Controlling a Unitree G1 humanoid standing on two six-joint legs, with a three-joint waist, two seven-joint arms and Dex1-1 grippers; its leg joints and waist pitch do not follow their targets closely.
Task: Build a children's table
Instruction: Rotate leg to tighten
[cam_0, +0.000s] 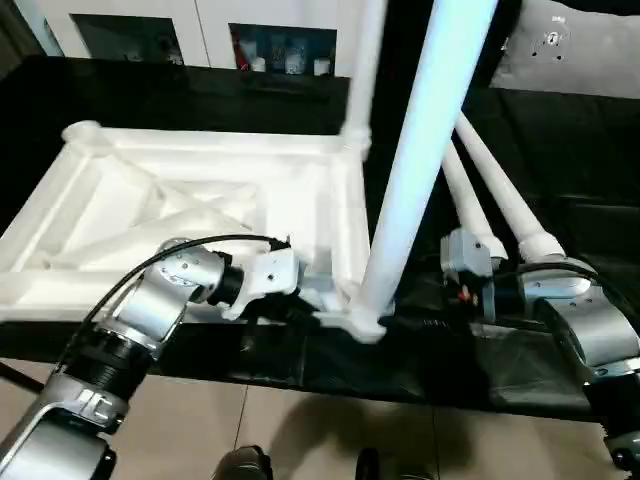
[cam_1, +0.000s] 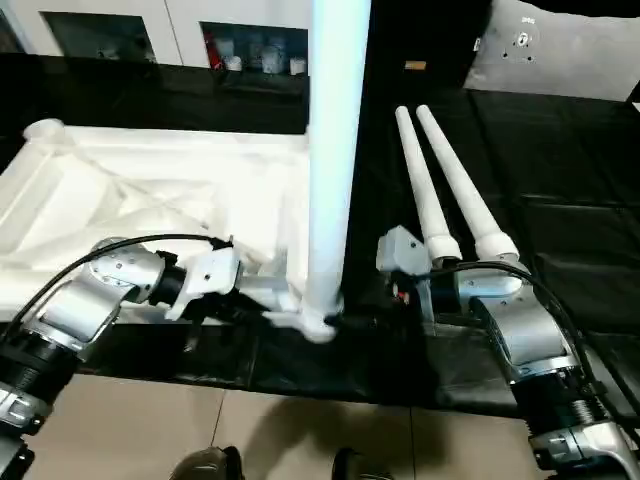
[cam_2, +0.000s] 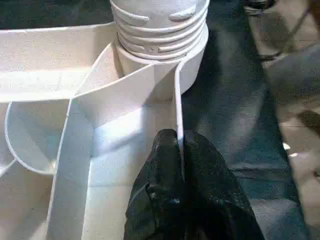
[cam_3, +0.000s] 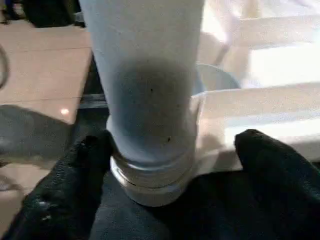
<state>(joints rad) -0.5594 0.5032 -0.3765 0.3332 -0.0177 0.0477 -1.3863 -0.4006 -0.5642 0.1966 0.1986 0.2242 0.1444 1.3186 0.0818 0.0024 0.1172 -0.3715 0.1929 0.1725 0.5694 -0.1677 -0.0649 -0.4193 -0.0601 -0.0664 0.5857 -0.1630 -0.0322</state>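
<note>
The left gripper (cam_2: 179, 150) is clamped on the thin near wall of the table top (cam_0: 200, 190), one black finger on either side of the rib, just left of the corner socket (cam_2: 165, 55). The right gripper (cam_3: 170, 165) has its two fingers (cam_3: 75, 170) spread apart around the base of the upright leg (cam_0: 420, 150), one on each side; whether they press the tube cannot be told. Outward from the jaws, four white legs can be counted: the one standing in the near right socket, a second leg (cam_0: 362, 70) upright in the far right corner, and two spare legs (cam_1: 450, 180) lying side by side on the black table cover (cam_0: 560, 170) to the right, well apart from the top. The one table top lies ribbed side up on the cover, toward the left. Both standing legs are cut off by the picture's upper edge, and the top's near edge is partly hidden behind the left forearm (cam_0: 150, 300). The right wrist (cam_1: 500, 310) is just in front of the spare legs' near ends.
</note>
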